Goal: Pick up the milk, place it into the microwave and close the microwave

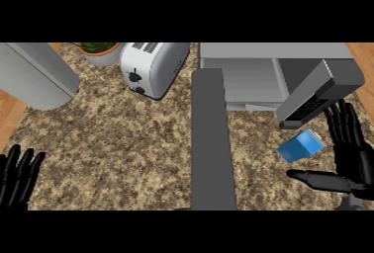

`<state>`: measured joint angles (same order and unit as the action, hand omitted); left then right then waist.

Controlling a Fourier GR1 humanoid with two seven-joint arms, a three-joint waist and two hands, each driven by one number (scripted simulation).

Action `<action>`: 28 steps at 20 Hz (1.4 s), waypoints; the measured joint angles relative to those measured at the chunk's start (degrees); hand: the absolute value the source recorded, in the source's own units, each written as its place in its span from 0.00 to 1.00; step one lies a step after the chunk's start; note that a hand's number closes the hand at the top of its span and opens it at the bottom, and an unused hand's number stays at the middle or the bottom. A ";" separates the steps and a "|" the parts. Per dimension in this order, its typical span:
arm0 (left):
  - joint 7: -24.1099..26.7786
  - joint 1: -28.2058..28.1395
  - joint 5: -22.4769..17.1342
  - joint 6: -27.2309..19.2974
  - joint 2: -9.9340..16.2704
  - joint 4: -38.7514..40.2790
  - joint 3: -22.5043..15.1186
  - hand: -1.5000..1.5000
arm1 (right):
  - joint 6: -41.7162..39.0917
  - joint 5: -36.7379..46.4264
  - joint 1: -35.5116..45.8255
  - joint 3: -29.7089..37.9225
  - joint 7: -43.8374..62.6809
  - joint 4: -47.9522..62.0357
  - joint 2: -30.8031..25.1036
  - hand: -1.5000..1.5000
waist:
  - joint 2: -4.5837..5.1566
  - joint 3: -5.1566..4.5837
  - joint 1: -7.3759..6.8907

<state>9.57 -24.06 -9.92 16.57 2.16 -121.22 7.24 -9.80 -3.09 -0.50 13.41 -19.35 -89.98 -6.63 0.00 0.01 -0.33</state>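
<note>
The milk (300, 147) lies ungrasped just beside the open right hand (352, 148); microwave (272, 74) open ahead; placing and closing remain.

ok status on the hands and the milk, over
Right hand open beside the blue milk carton, not holding it. Left hand open, resting at lower left. Grey microwave open, its door to the left of the carton.

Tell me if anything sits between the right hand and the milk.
Nothing visible does. The right hand is open just right of the blue milk carton, thumb below it, with only bare counter in the gap. The microwave stands open behind the carton.
</note>
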 measured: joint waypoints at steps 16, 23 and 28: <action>2.82 -2.48 1.63 1.60 -1.63 0.20 -0.32 0.00 | -4.97 2.42 6.80 4.64 -13.94 26.60 -8.42 0.00 | 0.01 0.01 -0.09; 1.79 -1.53 1.12 1.05 -1.71 0.36 -0.39 0.00 | -4.32 5.15 10.91 4.95 -21.46 39.40 -10.45 0.00 | -0.10 -0.09 -0.09; 0.51 -1.46 0.35 1.32 -1.68 -0.47 0.12 0.00 | -2.40 7.54 16.15 5.01 -27.18 51.49 -11.42 0.00 | 0.03 -0.01 -0.32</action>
<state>10.08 -25.52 -9.57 17.89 0.48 -121.69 7.36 -12.20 4.45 15.64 18.42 -46.53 -38.49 -18.04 0.03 0.00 -0.65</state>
